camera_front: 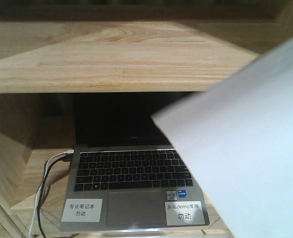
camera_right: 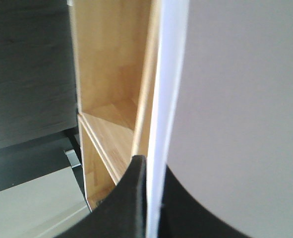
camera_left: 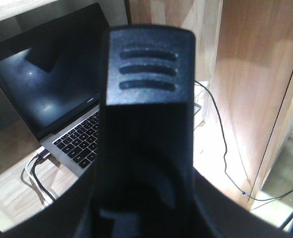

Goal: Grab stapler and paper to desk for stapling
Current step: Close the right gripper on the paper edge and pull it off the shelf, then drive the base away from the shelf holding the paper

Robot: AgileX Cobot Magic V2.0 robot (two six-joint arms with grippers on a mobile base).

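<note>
The white paper (camera_front: 245, 148) hangs tilted in the air at the right of the front view and covers part of the laptop. My right gripper (camera_right: 153, 208) is shut on the edge of the paper (camera_right: 235, 99), with one black finger on each side of the sheet. In the left wrist view the black stapler (camera_left: 146, 99) fills the middle, its ridged end pointing up. My left gripper (camera_left: 146, 198) is shut on it. The stapler's orange-red patch and metal strip are hidden. The desk is out of view.
An open laptop (camera_front: 131, 183) with two white labels (camera_front: 82, 210) sits on the lower shelf of a pale wooden shelf unit (camera_front: 111, 54). Cables (camera_front: 44, 183) run off its left side. The laptop (camera_left: 52, 99) and a thin cable (camera_left: 220, 144) lie below the stapler. The shelf's side (camera_right: 111, 99) stands left of the paper.
</note>
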